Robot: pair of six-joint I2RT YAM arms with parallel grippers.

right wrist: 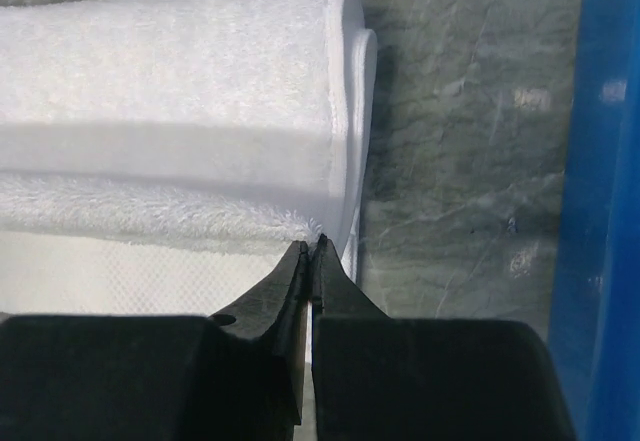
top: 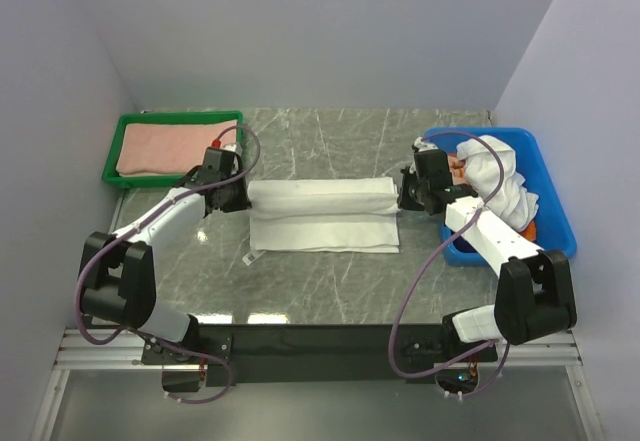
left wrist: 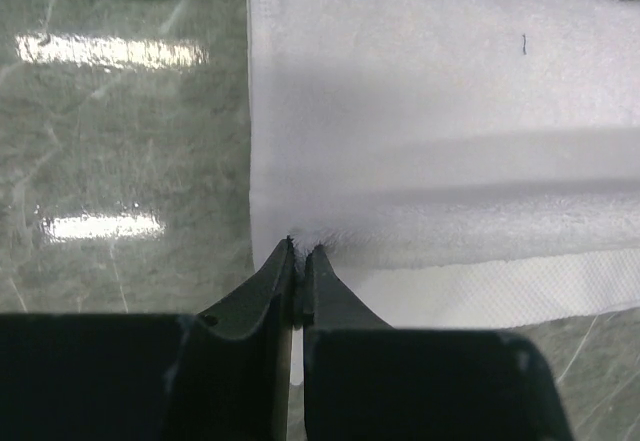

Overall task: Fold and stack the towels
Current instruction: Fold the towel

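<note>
The table (top: 330,281) is grey-green marble with pale veins. At its middle lies a plain white towel (top: 322,223). The green tray (top: 110,161) holds a salmon-pink towel (top: 175,146). The blue bin (top: 560,223) holds white towels (top: 500,186) and a bit of orange towel (top: 458,169). The arms (top: 165,219) are black and white.

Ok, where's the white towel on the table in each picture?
Top external: white towel lies in the middle.
Left wrist: it fills the upper right.
Right wrist: it fills the upper left.
Shared landmark: grey marble table.
</note>
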